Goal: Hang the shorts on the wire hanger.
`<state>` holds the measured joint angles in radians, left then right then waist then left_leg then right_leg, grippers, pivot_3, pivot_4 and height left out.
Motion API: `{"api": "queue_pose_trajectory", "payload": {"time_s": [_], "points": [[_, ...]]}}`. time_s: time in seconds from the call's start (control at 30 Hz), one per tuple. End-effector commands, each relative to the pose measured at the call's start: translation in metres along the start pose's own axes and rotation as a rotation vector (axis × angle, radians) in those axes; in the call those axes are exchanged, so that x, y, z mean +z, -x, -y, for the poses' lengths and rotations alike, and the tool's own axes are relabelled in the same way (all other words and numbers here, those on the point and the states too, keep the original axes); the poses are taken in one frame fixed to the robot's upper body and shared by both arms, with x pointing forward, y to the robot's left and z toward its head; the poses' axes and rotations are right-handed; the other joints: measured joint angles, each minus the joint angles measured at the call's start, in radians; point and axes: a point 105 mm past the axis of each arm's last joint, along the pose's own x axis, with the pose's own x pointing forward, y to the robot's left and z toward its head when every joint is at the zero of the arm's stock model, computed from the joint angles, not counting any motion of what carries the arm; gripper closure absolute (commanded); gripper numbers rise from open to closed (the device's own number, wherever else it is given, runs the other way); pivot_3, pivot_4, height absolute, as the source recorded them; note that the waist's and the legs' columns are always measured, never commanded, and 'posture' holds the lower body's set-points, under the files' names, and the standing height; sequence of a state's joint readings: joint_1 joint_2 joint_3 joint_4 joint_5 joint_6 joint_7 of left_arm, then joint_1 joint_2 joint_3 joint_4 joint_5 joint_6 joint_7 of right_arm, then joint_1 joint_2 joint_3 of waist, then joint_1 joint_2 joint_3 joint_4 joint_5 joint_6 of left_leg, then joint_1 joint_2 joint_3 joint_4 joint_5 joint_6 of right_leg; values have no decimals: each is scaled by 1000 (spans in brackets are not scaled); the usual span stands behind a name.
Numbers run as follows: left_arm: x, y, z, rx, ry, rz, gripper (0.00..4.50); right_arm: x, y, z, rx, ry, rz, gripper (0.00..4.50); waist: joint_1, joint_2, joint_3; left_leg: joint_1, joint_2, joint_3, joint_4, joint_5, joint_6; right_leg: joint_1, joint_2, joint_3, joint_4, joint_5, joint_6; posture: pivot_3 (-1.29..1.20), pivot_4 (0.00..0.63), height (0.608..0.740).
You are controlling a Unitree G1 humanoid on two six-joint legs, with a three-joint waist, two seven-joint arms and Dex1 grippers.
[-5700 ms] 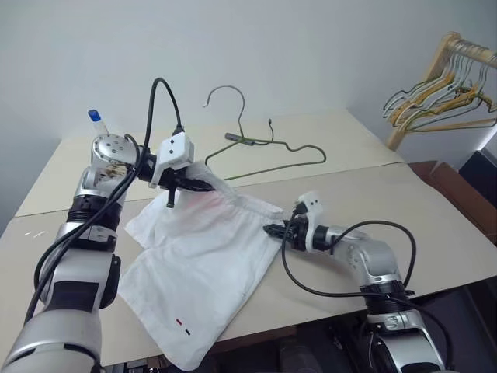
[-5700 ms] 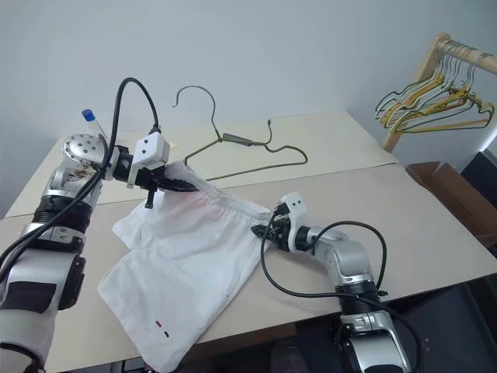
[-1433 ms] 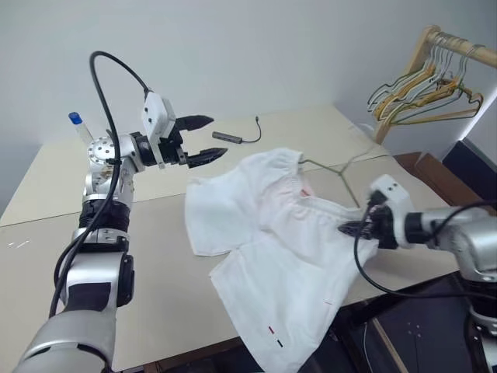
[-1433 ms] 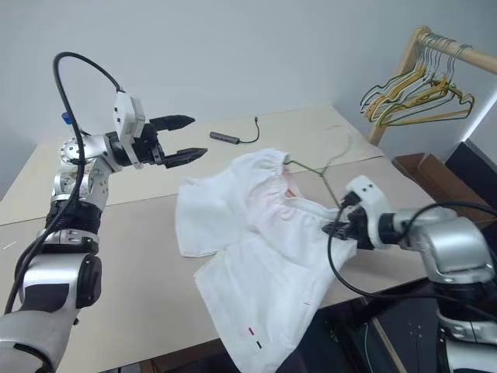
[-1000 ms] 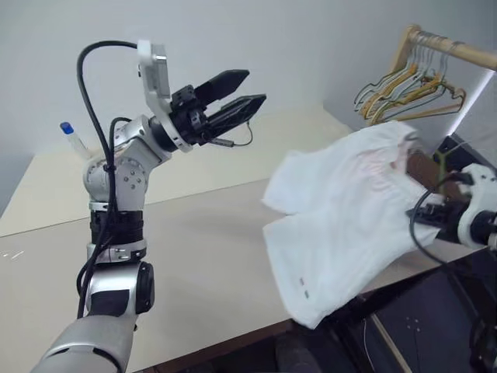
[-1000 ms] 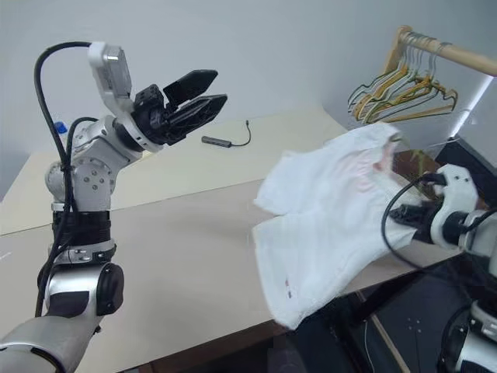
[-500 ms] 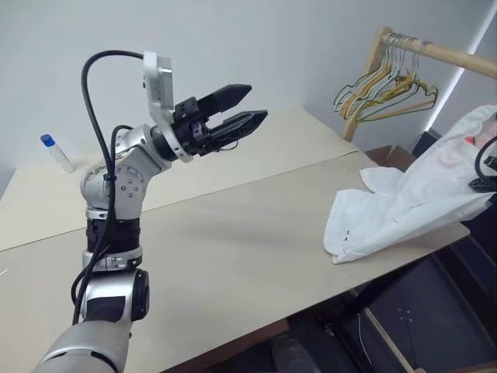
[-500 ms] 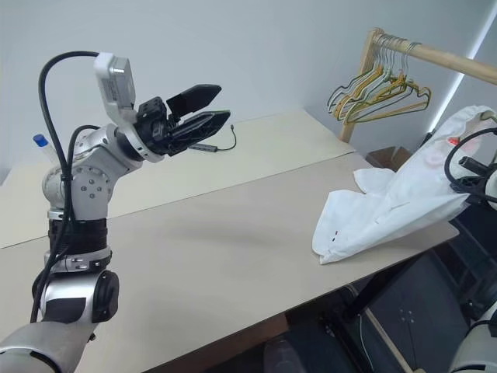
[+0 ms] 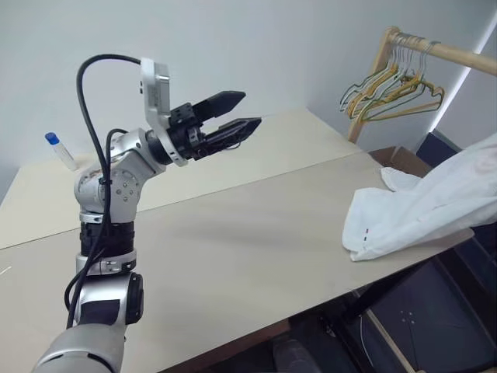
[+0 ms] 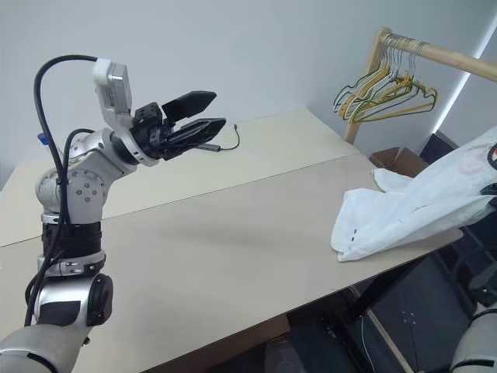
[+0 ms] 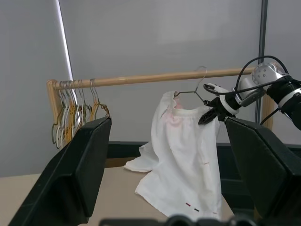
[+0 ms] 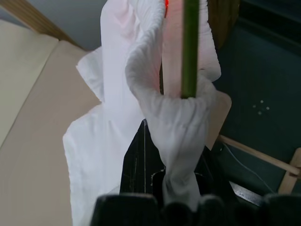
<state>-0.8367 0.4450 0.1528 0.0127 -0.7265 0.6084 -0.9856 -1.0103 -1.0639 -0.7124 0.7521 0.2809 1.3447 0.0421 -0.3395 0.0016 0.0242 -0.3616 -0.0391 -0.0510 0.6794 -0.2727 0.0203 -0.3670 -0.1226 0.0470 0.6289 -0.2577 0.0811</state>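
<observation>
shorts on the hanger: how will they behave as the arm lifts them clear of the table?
Probably floppy: the shorts hang in loose folds from the wire hanger. Likely light, since that thin wire carries them. The hem trailing on the table may drag and swing.

Shorts [image 9: 419,210] at the desk's [image 9: 233,241] right edge: lower end on the desk, upper end lifted off past the edge, draped on the wire hanger [image 11: 190,93] just below the wooden rail [image 11: 155,78]. Right claw [image 11: 207,115] is at the waistband beside the hanger; spare hangers [image 10: 384,89] bunch at the rail's far end, behind the desk's right corner. Left claw [image 9: 241,116] is above the far left of the desk, well apart from the shorts, with a bottle [image 9: 59,151] at far left.
</observation>
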Motion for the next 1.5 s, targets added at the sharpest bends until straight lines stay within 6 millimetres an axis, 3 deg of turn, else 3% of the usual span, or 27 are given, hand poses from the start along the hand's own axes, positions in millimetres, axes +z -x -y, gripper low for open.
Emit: {"api": "queue_pose_trajectory", "payload": {"time_s": [0.03, 0.13, 0.2, 0.33, 0.47, 0.5, 0.57, 0.67, 0.8, 0.97, 1.1, 1.17, 1.27, 1.37, 1.5], "points": [[10, -1, 5, -16, -60, 8, 333, 30, 15, -2, 31, -32, 128, 4500, -1, 0, 0, 0, 0, 0, 0, 0, 0, 0, 0, 0, 0, 0, 0, -312, 0, 740], [9, 0, 5, -16, -62, 2, 333, 29, 11, 7, -5, -71, 117, 4500, -3, 0, 1, 1, 0, 1, -1, 0, 0, 0, 0, 1, 0, 0, 0, -312, 0, 740], [8, 0, 6, -20, -66, -4, 333, 18, 0, 19, -77, -82, 78, 4500, -3, -1, 2, 3, 0, 1, -1, 0, 0, 2, 0, 1, -1, 0, 0, -309, 0, 740], [9, 1, 6, -19, -68, -9, 298, 1, -12, 22, -114, -90, 16, 3303, -4, -2, 4, 8, 0, 1, -3, -2, 2, 14, 0, 0, -5, -2, 4, -303, 0, 740], [9, 3, 7, -15, -74, -20, 298, -1, -17, 27, -140, -88, 19, 2010, -3, -2, 4, 9, 0, 2, -3, -2, 2, 15, -1, 1, -6, -4, 7, -293, 0, 740], [9, 4, 7, -14, -76, -21, 298, 1, -17, 28, -145, -79, 35, 1531, -3, -2, 4, 9, 0, 2, -3, -2, 2, 15, -1, 0, -6, -4, 7, -292, 0, 740], [11, 4, 6, -8, -79, -21, 298, 7, -15, 31, -182, -40, 79, 977, -2, -2, 4, 9, 0, 1, -3, -3, 2, 15, -1, 0, -6, -4, 7, -289, 0, 740], [12, 6, 5, 1, -83, -22, 298, 29, -7, 33, -258, 41, 238, 19, -1, -2, 4, 9, 0, 1, -2, -3, 2, 15, -1, 0, -6, -4, 7, -288, 0, 740], [12, 7, 4, 4, -86, -26, 298, 56, 11, 28, -386, 145, 517, 19, -1, -1, 4, 9, 0, 1, -2, -3, 2, 15, -1, 1, -6, -4, 8, -290, 0, 740], [13, 7, 4, 4, -89, -27, 298, 65, 39, 9, -539, 306, 834, 19, 0, -1, 3, 9, 0, 1, -2, -3, 2, 14, -2, 1, -4, -4, 7, -291, 0, 740], [11, 7, 3, 7, -95, -33, 298, 53, 57, -24, -501, 385, 1078, 19, 0, -1, 3, 10, 0, 0, -1, -3, 2, 13, -2, 1, -4, -2, 4, -289, 0, 740], [8, 8, 1, 29, -108, -45, 298, 45, 75, -55, -363, 451, 1239, 19, 0, -1, 3, 10, -1, 0, -1, -3, 2, 13, -2, 1, -3, -2, 4, -282, 0, 740], [-1, 14, -3, 78, -154, -88, 298, 17, 95, -122, 97, 621, 1343, 19, 0, 0, 3, 11, -1, 0, -1, -3, 2, 13, -2, 1, -3, -2, 5, -256, 0, 740], [-21, 29, 3, 81, -185, -173, 298, -29, 85, -176, 585, 744, 1135, 19, -3, -1, 4, 14, 0, 0, -1, -3, 2, 14, -1, 2, -3, -2, 5, -210, 0, 740], [-62, 60, 17, 73, -281, -387, 298, -101, 70, -217, 1009, 1021, 849, 19, 18, -5, 4, 17, 2, -1, -2, -3, 1, 16, 2, 2, -4, -1, 4, -117, 0, 740]]}}
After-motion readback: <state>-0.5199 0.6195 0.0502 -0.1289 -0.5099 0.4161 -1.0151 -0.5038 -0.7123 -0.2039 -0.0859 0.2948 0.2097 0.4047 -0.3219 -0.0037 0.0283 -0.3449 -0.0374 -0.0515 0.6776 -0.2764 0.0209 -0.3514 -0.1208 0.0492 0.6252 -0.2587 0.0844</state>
